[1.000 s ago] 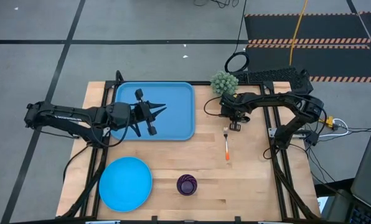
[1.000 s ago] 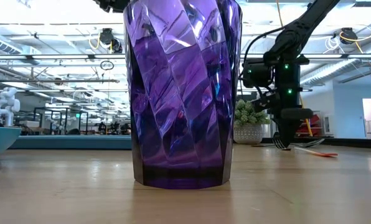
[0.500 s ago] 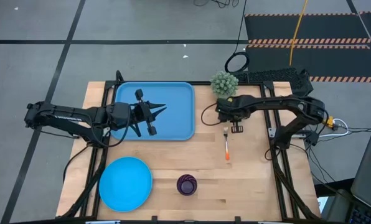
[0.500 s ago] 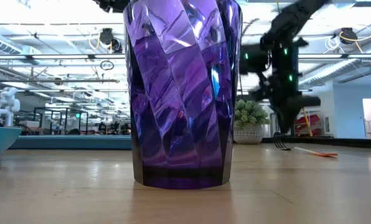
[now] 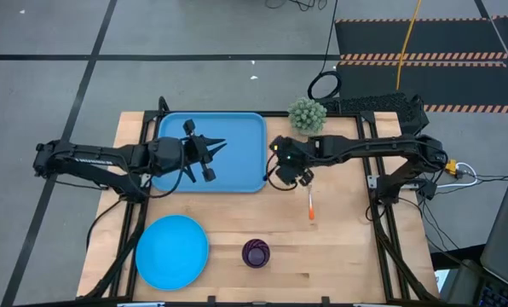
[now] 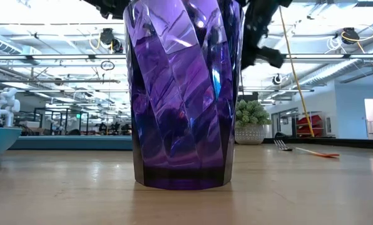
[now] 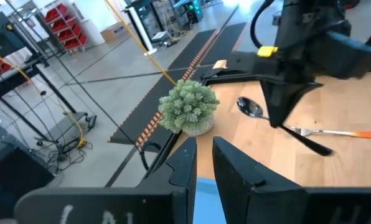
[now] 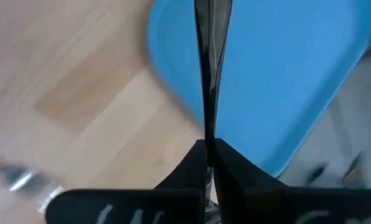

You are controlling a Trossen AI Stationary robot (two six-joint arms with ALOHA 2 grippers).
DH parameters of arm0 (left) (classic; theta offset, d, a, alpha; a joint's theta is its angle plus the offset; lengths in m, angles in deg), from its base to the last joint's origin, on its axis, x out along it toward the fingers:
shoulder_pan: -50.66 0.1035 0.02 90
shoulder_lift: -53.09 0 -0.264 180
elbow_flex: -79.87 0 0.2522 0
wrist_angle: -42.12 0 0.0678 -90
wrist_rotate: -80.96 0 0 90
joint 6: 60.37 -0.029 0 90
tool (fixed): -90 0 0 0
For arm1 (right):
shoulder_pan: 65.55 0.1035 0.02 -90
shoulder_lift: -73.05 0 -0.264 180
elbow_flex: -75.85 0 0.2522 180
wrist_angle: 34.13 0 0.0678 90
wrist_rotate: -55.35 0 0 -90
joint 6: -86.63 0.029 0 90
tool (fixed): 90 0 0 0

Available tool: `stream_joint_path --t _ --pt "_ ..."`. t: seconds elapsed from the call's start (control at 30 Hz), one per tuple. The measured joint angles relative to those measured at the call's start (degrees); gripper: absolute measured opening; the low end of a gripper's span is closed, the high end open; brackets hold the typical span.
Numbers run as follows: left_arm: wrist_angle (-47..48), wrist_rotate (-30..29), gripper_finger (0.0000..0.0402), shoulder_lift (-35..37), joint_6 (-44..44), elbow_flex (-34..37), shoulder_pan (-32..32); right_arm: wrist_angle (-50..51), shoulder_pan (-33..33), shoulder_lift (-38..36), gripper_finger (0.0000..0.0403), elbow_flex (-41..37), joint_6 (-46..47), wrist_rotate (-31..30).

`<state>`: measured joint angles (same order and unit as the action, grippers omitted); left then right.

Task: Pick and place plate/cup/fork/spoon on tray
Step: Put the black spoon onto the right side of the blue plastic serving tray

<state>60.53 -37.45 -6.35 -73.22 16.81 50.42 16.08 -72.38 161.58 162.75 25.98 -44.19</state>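
My right gripper is shut on the dark grey spoon and holds it in the air beside the right rim of the blue tray. In the right wrist view the spoon reaches out over the tray's edge. My left gripper hovers over the tray, open and empty. The orange-handled fork lies flat on the table, right of the tray. The purple cup stands at the near edge. The sky-blue plate lies at the near left. My right gripper pinches the spoon's handle between its two fingers. The fingers come from above, pointing down, and lie across the handle. The spoon is lifted clear of the table, and its bowl sticks out to one side of the fingers.
A small potted plant stands at the far edge, just right of the tray. In the low view the cup fills the middle, and the fork lies behind it to the right. Bare wood lies between the fork and the cup.
My right gripper has risen from beside the fork's tines and gone toward the table's left, to the tray's right rim, carrying the spoon. In the low view it has climbed almost out of the picture. The fork has stayed where it was.
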Motion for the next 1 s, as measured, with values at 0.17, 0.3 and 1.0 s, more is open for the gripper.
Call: stream_joint_path --t 0.17,0.3,1.0 --pt "1.0 0.0 0.0056 0.0 0.9 0.0 0.7 -7.7 -2.7 1.2 0.0000 0.2 -11.3 2.2" --pt "2.8 -0.1 0.0056 0.0 1.0 0.0 1.0 -8.6 -5.4 4.8 0.0000 0.4 -18.7 2.1" --pt "7.3 13.1 0.0056 4.9 3.4 0.0 1.0 -14.9 -10.2 21.0 0.0000 8.8 -39.5 7.4"
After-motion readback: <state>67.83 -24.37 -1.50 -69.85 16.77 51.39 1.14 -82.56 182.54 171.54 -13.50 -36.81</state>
